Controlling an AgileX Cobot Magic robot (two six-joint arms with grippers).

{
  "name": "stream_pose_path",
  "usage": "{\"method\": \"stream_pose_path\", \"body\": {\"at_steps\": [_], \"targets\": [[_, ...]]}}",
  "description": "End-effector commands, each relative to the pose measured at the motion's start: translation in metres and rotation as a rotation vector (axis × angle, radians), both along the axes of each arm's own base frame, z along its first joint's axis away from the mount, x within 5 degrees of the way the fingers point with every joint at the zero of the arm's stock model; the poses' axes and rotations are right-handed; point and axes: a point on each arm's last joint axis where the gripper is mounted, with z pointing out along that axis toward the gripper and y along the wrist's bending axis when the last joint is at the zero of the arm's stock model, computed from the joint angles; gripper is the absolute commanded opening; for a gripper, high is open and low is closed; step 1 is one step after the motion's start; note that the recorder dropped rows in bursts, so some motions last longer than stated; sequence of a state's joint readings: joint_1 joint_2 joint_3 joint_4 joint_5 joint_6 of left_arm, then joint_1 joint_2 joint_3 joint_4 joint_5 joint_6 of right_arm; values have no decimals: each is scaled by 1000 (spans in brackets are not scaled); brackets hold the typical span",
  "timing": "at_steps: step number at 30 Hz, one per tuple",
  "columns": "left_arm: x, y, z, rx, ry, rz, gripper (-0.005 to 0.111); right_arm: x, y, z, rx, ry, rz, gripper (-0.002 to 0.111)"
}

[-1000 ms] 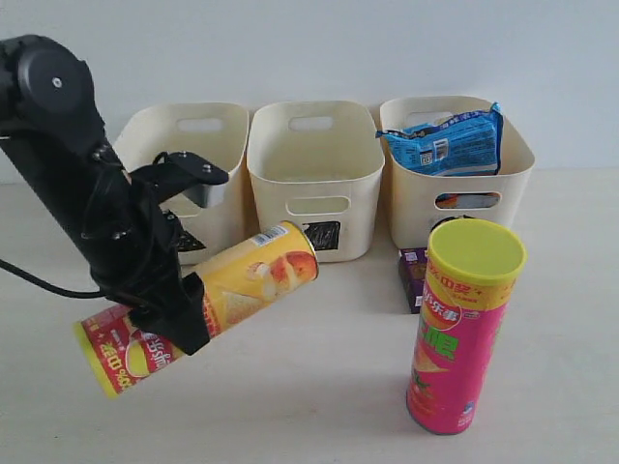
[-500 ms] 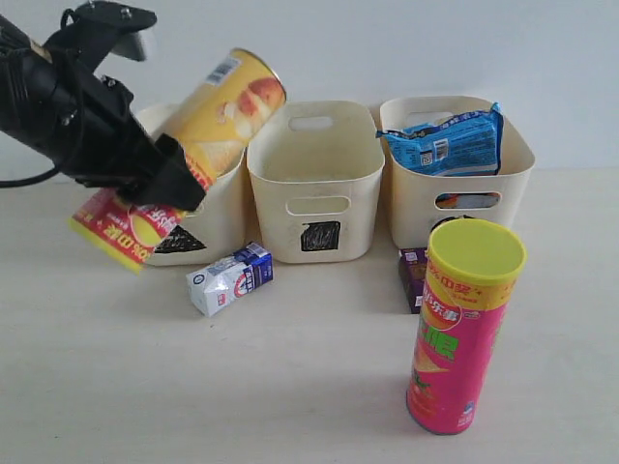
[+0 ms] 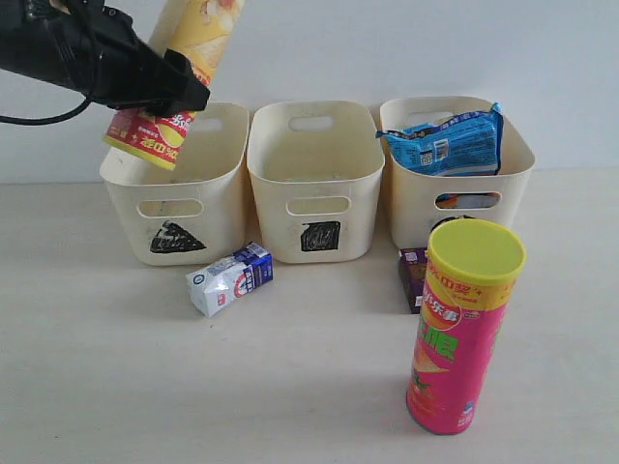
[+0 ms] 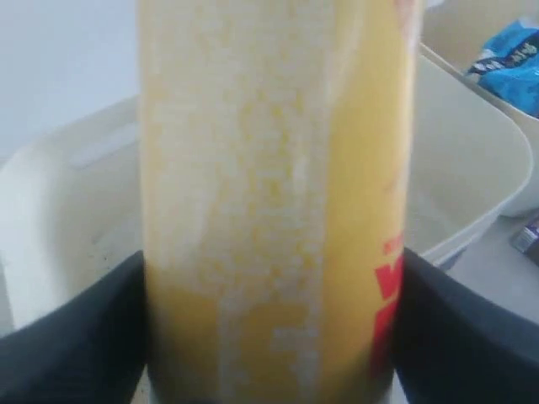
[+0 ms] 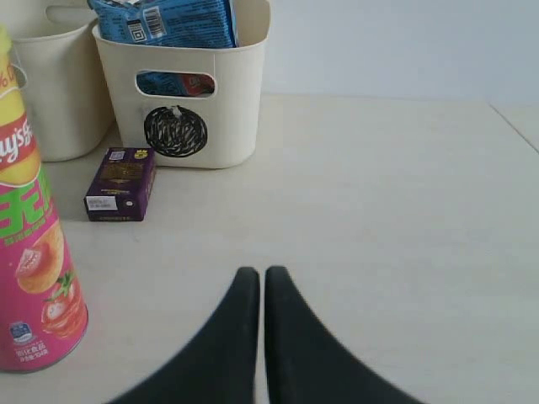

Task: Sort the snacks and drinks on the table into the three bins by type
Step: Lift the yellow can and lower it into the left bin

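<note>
Left gripper [image 3: 174, 95], raised on an outstretched arm, clamps yellow-red chip can [image 3: 200, 29] (tilted, nearly upright) over the triangle bin [image 3: 218, 193]; right gripper [image 5: 262, 286] sits closed.

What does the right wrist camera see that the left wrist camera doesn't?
Only the right wrist view: the tall pink can standing on the table, the black circle mark, and the right gripper, shut and empty. Only the left wrist view: the yellow can clamped in the left gripper, with a cream bin behind it. Both: the blue bag.
</note>
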State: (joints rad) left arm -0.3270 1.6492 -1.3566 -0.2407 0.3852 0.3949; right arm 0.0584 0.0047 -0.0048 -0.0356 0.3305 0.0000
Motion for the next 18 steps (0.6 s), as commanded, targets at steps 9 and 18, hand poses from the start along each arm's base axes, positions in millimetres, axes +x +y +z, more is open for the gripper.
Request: {"method": "stream_pose_path", "body": {"at_steps": [9,18], "targets": [[60,9,-29,-50,-89,115,4,0,0,-1,0,-9,-8,0],[88,4,-65,-46,-101,139,4,0,0,-1,0,-9,-8,0]]}}
